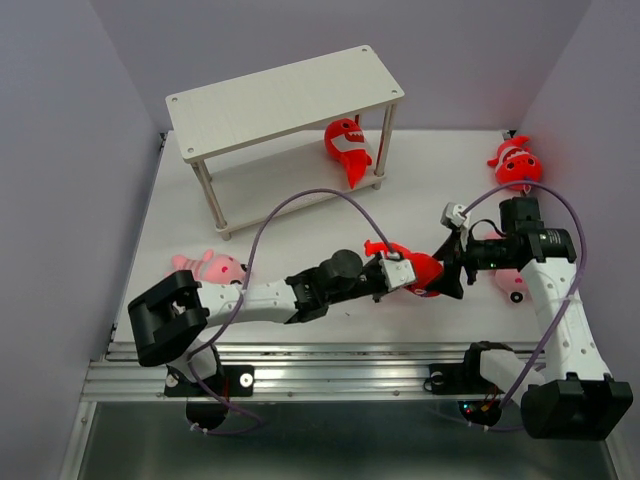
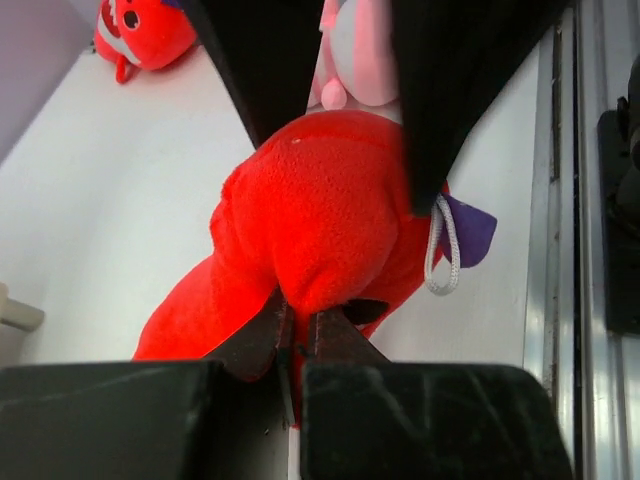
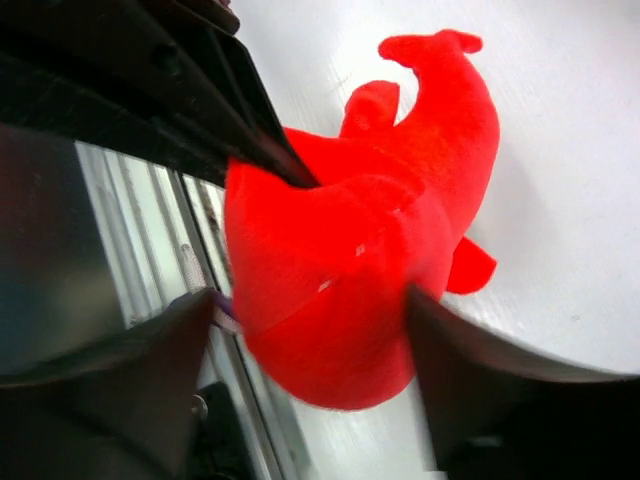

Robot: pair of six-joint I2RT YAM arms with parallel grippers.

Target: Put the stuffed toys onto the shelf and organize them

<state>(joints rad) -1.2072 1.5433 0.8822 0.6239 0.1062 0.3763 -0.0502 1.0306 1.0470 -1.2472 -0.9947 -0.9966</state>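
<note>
**Red shark caught between two arms, mid-table**

The bright red plush shark (image 1: 420, 272) is sitting between the arms over the near middle of the white table (image 1: 320, 230), well apart from the white two-tier shelf (image 1: 285, 100). The left end effector (image 2: 297, 320) is pinching a fold of its fabric, clenched tight. The right end effector (image 3: 310, 300) is straddling the body, jaws spread and released. This is looking like a handover. Next, the right arm is needing to back clear while the left is carrying the toy shelfward.

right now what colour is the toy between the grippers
The toy is bright red, clearest in the right wrist view.
</note>
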